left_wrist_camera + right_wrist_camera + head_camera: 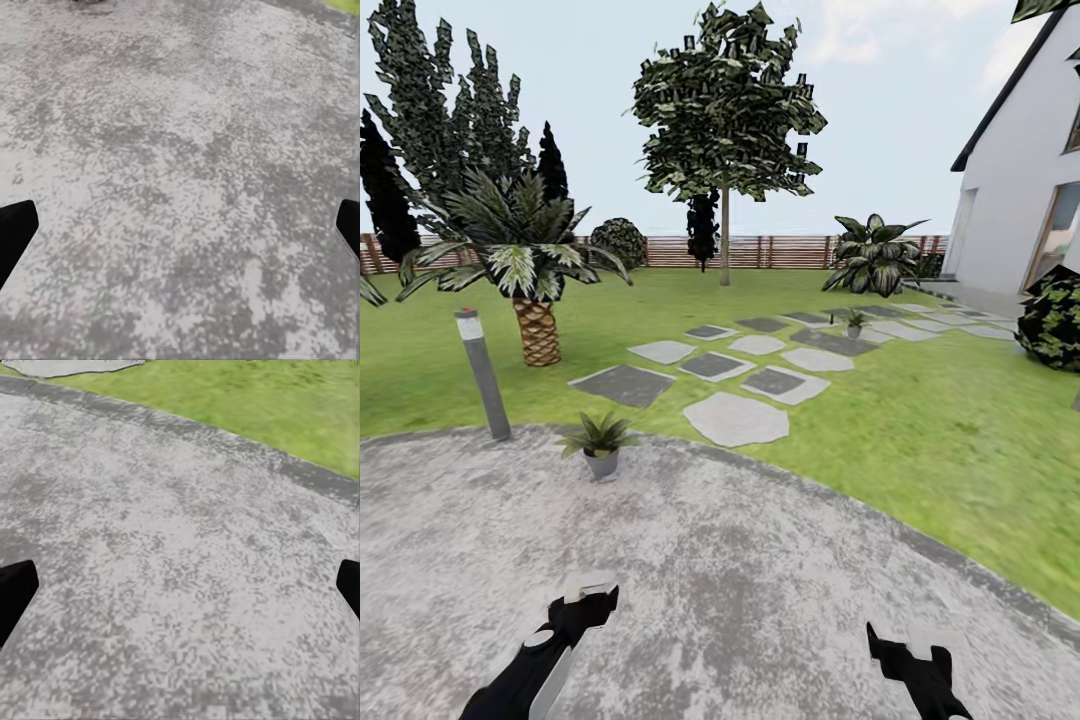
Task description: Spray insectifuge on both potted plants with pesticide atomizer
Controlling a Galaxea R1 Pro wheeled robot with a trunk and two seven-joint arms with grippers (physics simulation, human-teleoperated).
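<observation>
One potted plant point(598, 445), a green rosette in a small grey pot, stands at the far rim of the round paved patio point(740, 580). A second potted plant point(854, 322) sits farther off among the stepping stones point(735, 417). The pesticide atomizer is the small dark upright thing just left of the farther plant. My left gripper point(586, 598) hangs low over the patio, well short of the near plant. My right gripper point(905, 648) is at the lower right. In both wrist views the left gripper point(180, 232) and the right gripper point(180, 592) are open, with only grey paving between the fingers.
A grey bollard lamp point(482, 372) stands left of the near plant, with a palm point(525, 265) behind it. A tree point(724, 130) and a wooden fence point(780, 251) lie beyond the lawn. A dark shrub point(1052, 320) and a white house point(1030, 170) are at the right.
</observation>
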